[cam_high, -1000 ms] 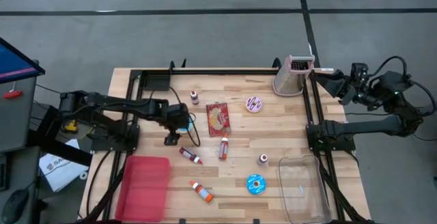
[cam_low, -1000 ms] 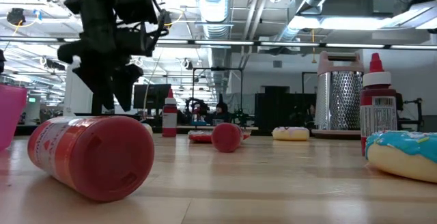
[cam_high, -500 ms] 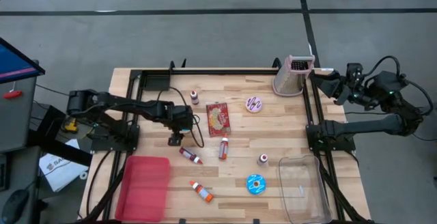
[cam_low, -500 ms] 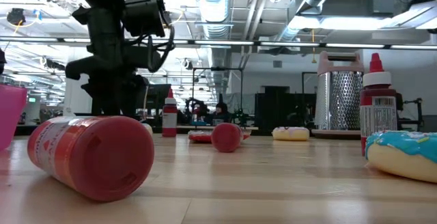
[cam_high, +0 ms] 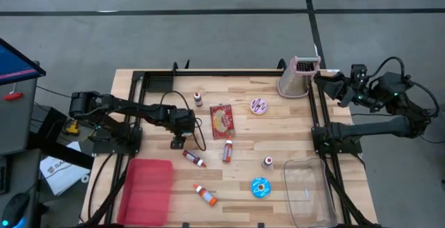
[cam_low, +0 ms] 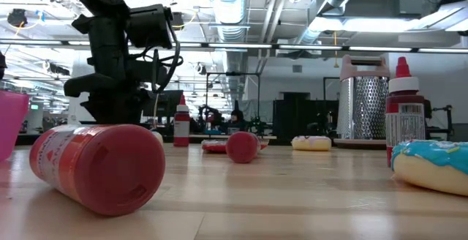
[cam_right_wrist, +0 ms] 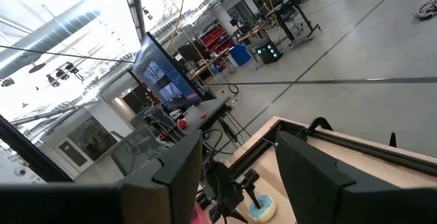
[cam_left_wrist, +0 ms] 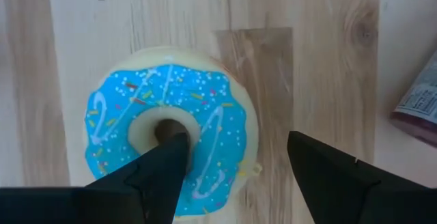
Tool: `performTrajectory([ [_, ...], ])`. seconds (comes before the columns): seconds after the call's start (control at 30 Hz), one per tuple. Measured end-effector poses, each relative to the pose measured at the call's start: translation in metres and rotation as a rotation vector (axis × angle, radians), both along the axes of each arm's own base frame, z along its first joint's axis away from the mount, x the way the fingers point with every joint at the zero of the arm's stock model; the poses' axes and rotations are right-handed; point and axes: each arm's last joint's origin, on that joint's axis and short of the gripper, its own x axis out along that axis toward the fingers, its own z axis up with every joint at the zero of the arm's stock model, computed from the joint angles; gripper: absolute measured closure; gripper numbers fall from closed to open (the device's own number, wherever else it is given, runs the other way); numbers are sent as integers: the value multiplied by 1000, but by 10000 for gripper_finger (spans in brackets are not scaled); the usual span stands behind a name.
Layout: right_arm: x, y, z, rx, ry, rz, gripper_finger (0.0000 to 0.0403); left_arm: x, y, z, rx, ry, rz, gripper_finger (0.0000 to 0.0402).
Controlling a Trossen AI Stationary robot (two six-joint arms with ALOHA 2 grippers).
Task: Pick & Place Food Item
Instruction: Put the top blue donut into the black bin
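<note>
The tabletop (cam_high: 243, 89) is pale wood with grain lines. One doughnut (cam_left_wrist: 171, 138) has blue icing with white stripes and small coloured sprinkles. The tray (cam_high: 147, 190) is red. The grater (cam_high: 297, 78) is silver with a pink top.

The table (cam_high: 243, 89) is pale wood with a smooth matt grain. The grater (cam_high: 297, 77) is perforated shiny metal, the bin (cam_high: 309, 190) clear glossy plastic, the donut (cam_left_wrist: 171, 125) glossy blue icing, the bottle (cam_low: 99, 167) smooth red plastic
</note>
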Motion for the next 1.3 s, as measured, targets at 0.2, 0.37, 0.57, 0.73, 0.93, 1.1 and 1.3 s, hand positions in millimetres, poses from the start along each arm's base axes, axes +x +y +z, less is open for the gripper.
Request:
performTrajectory([
  [0.2, 0, 0, 0, 7, -6, 0, 223, 4, 1, 1, 13, -48, 7, 172],
  [0.37, 0, 0, 0, 7, -6, 0, 223, 5, 1, 0, 20, -41, 3, 192],
  [0.57, 0, 0, 0, 7, -6, 0, 223, 6, 1, 0, 22, -56, 2, 199],
  [0.73, 0, 0, 0, 7, -6, 0, 223, 6, 1, 0, 22, -56, 2, 204],
  [0.93, 0, 0, 0, 7, -6, 0, 223, 6, 1, 0, 21, -55, 2, 237],
  [1.1, 0, 0, 0, 8, -6, 0, 223, 6, 1, 0, 19, -56, 9, 265],
  [1.3, 0, 0, 0, 14, -9, 1, 223, 6, 1, 0, 7, -60, 48, 284],
])
